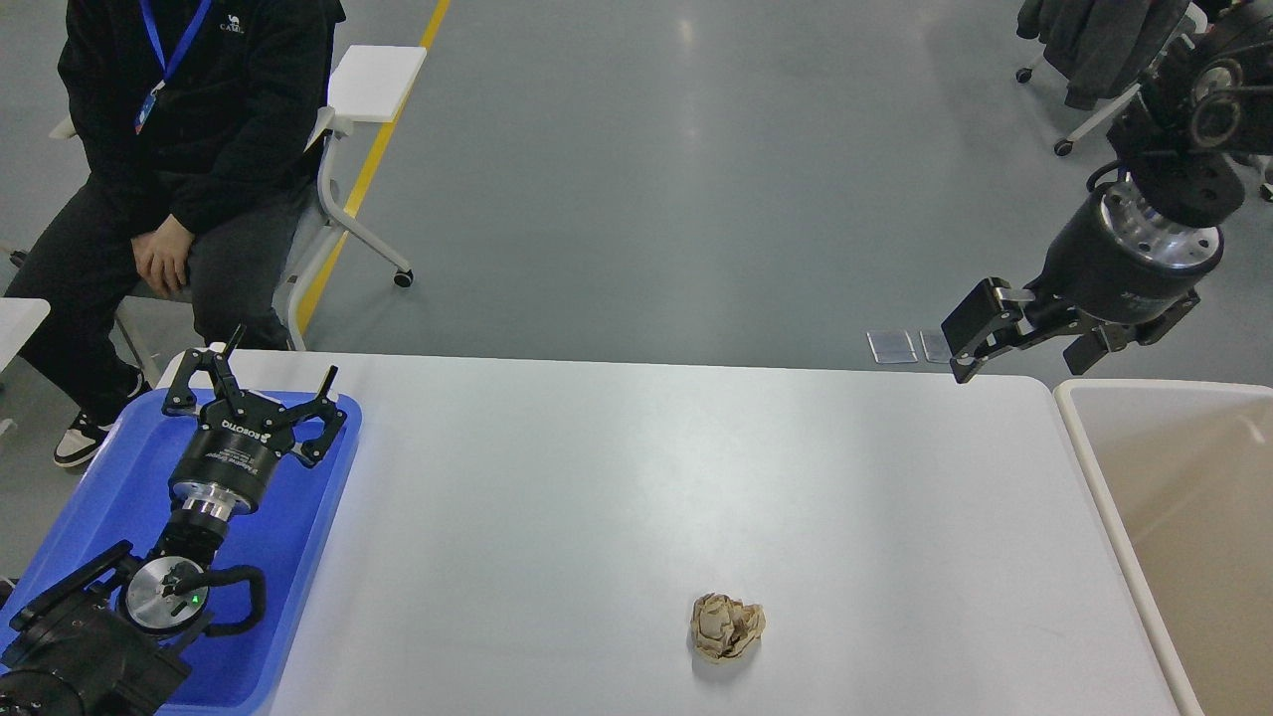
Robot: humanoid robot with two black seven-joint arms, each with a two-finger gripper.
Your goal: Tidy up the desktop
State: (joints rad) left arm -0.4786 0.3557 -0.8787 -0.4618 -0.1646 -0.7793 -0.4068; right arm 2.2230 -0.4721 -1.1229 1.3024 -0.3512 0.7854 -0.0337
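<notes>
Smooth white rectangular desktop point(617, 477) bears one crumpled brown paper ball point(727, 626); left gripper point(275, 383) spread wide, empty, right gripper point(1034, 343) likewise parted, holding nothing.

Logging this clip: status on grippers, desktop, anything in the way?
Left gripper open over blue tray. Right gripper open, raised near bin. Desktop holds one crumpled paper ball. Nothing blocking it.

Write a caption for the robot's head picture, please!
Crumpled paper ball waits on the white desktop between two open robot hands.
</notes>
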